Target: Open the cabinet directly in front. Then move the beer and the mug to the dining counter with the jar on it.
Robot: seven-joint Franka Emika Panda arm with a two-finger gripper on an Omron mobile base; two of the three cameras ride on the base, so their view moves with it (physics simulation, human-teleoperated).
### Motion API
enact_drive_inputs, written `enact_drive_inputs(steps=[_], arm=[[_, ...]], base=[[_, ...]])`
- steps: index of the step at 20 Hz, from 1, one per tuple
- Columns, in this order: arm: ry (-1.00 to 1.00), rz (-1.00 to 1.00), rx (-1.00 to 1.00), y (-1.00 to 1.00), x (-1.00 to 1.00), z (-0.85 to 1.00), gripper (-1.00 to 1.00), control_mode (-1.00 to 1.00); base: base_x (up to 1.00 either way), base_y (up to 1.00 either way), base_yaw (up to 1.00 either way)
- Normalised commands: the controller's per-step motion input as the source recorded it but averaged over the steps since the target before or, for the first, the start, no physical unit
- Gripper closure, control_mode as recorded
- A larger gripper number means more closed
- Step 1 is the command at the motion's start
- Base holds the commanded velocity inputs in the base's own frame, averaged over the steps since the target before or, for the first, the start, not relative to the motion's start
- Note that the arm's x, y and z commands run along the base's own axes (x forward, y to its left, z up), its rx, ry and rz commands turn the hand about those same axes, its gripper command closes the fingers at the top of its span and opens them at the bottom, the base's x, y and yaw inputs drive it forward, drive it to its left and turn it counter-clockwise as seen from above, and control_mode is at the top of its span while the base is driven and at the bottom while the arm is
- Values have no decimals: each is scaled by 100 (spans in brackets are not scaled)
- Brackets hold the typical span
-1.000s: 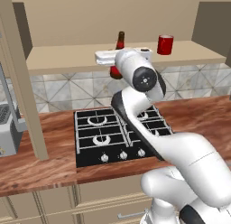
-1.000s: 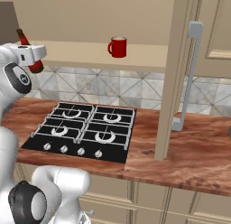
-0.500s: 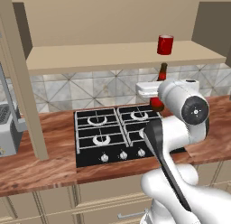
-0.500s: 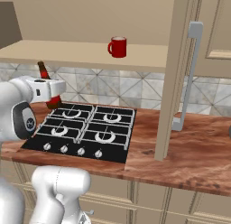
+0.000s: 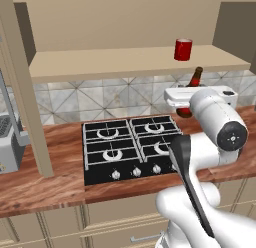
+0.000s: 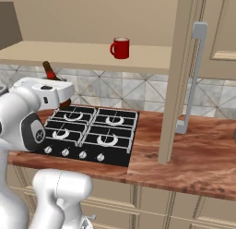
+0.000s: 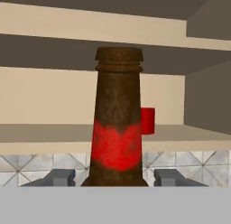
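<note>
The cabinet stands open, both doors swung out to the sides, and on its pale shelf only the mug sits, upright, towards the right end (its handle shows to the left in the right base view). The beer is off the shelf and lower down, well out in front of the tiled wall, towards the robot; its neck pokes up at a slight tilt above the white hand in both base views. The tool has the bottle between its two dark fingertips, one on each side of the red-labelled body and close against it, so it looks clamped on the beer, held clear of the bench. From the hand camera the bottle is nearly upright and close up, with the mug a small red patch behind its right shoulder on the shelf. A grey toaster-like appliance sits at the left end of the bench.
</note>
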Motion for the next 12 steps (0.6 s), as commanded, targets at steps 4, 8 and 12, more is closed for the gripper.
enact_drive_inputs(steps=[4,8,12], arm=[[-12,0,0,-5,-2,0,100,-100],[0,0,0,0,0,0,100,-100],[0,0,0,0,0,0,100,-100]], base=[[0,0,0],[0,0,0],[0,0,0]])
